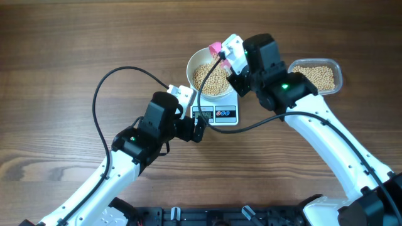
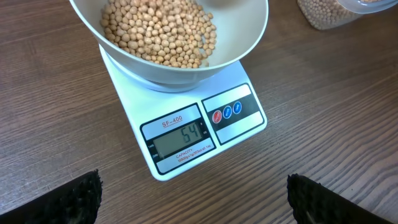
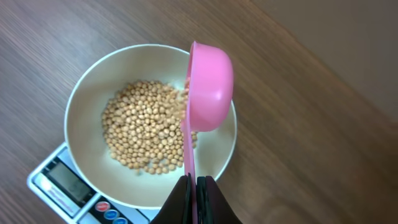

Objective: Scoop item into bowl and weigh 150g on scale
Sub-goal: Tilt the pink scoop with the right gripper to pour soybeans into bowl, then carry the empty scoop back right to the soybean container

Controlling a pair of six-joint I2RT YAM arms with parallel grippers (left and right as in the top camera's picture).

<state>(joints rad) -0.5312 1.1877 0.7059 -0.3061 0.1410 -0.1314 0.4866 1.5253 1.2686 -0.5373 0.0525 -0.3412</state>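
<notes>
Scoop (image 3: 210, 87) tilted over bowl (image 3: 85, 127) of beans (image 3: 143, 134) on scale (image 2: 186, 134).
Right pincer (image 3: 194, 186) clamped on scoop handle; left pincer (image 2: 196, 196) held apart before scale.

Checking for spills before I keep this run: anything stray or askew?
Nothing stands out. The beans lie only in the bowl and the tub; none on the table. The bowl sits upright on the scale, the pink scoop in the right gripper tipped over it.

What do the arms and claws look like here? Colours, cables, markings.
Left arm, right arm: white lower links, black upper housings, each with a green light and white wrist camera block. Black cables loop off both. Left claw, right claw: black; left fingers textured.
</notes>
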